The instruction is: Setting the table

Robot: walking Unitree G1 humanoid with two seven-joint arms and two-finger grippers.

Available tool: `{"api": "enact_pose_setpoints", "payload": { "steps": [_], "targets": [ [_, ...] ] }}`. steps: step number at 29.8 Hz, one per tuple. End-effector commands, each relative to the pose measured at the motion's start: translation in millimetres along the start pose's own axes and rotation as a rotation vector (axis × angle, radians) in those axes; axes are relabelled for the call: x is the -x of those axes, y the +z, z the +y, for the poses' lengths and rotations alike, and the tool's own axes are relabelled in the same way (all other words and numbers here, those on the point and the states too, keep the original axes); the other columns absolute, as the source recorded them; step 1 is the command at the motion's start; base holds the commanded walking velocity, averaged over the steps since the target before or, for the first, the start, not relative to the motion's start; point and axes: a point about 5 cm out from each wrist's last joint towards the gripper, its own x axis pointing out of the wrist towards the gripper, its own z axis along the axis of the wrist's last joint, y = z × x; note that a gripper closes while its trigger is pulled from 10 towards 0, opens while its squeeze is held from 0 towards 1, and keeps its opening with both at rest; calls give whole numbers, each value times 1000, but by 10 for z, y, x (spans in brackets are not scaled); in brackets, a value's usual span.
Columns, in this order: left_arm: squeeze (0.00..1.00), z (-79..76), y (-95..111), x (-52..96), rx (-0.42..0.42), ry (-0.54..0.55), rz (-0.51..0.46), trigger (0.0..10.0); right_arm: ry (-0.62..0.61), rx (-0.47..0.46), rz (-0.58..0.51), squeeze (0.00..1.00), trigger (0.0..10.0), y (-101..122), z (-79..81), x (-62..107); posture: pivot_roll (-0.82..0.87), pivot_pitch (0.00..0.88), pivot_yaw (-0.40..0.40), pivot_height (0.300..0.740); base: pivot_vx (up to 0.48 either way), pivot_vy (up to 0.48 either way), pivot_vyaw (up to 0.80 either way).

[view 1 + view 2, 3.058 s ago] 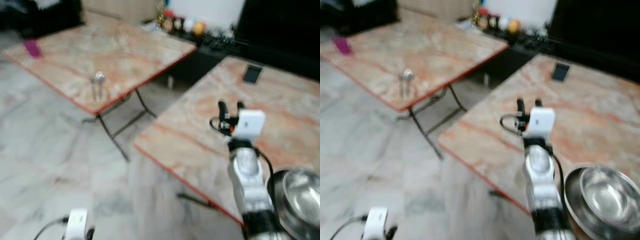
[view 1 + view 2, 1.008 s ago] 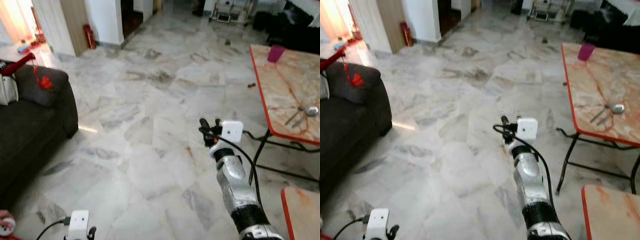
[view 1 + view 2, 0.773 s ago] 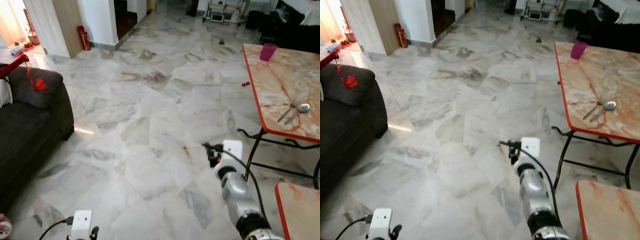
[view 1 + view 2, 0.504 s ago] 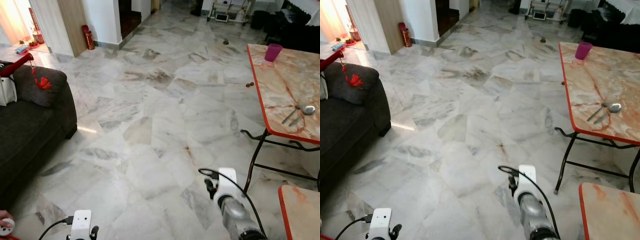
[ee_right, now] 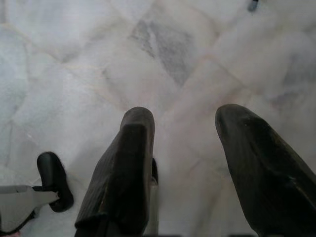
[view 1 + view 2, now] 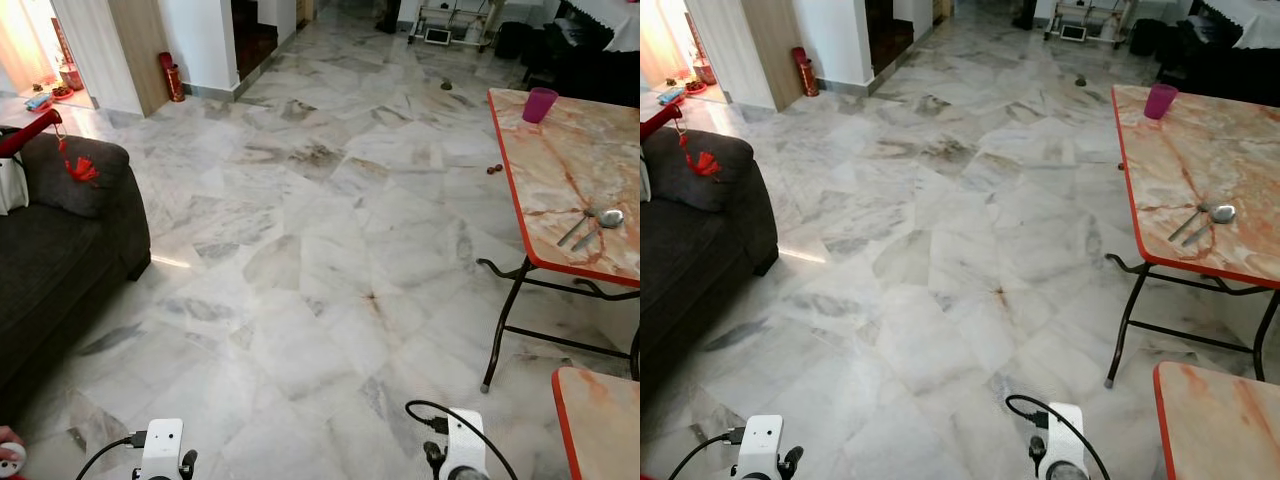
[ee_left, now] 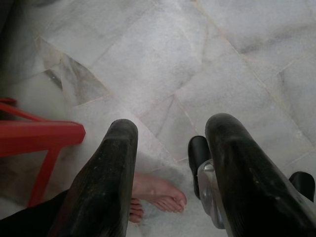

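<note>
So the cutlery (image 6: 592,226) sits on the worktop (image 6: 570,160) ahead and off to the robot's right, long axis running diagonally toward the near edge, a pink cup (image 6: 540,103) at the far end. The right gripper (image 5: 190,173) is the nearer one; both it and the left gripper (image 7: 170,173) hang low, jaws wide, holding nothing. The left wrist view also catches a person's bare foot (image 7: 158,195) on the floor.

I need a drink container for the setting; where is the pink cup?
The small pink plastic cup stands at the far corner of the marble-patterned, red-edged table on the robot's right, beyond the metal spoon and fork.
</note>
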Motion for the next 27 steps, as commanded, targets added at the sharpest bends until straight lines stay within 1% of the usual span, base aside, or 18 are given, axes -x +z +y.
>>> {"api": "enact_pose_setpoints", "payload": {
  "steps": [1,4,6,7,8,10,11,12,17,22,27],
  "targets": [
    [0,-12,-30,8,-7,-4,11,10000,-21,-50,-4,0,10000,28,1,-5,-43,0,-47,740,0,0,0],
    [0,-23,-39,9,-7,-7,16,10000,-43,-105,-3,0,10000,51,20,-10,-45,0,-46,740,0,0,0],
    [0,-28,-45,10,-5,-9,20,10000,-46,-108,4,0,10000,66,46,-14,-44,0,-48,740,0,0,0],
    [0,-29,-47,10,-4,-9,21,10000,-46,-106,4,0,10000,47,19,-11,-44,0,-48,740,0,0,0],
    [0,-30,-50,12,-3,-9,21,10000,-47,-101,5,0,10000,14,-30,-4,-43,0,-50,740,0,0,-456],
    [0,-30,-50,12,-3,-9,21,10000,-47,-101,5,0,10000,14,-30,-4,-43,0,-50,740,0,0,-456],
    [0,-32,-65,17,-1,-9,23,10000,-54,-102,10,0,10000,-37,-108,7,-43,0,-52,740,0,0,-788],
    [0,-33,-72,20,0,-9,23,10000,-57,-105,12,0,10000,-47,-126,9,-43,0,-52,740,0,0,-788],
    [0,-29,-94,29,1,-9,23,10000,-55,-104,14,0,10000,-31,-107,5,-40,0,-54,740,0,0,-784],
    [0,-15,-89,28,-3,-8,21,10000,-44,-92,5,0,10000,-13,-94,2,-40,0,-52,740,0,0,0],
    [0,6,-81,24,-3,-6,23,10000,-40,-101,4,0,10000,-11,-95,2,-39,0,-49,740,0,0,0]
  ]
}}
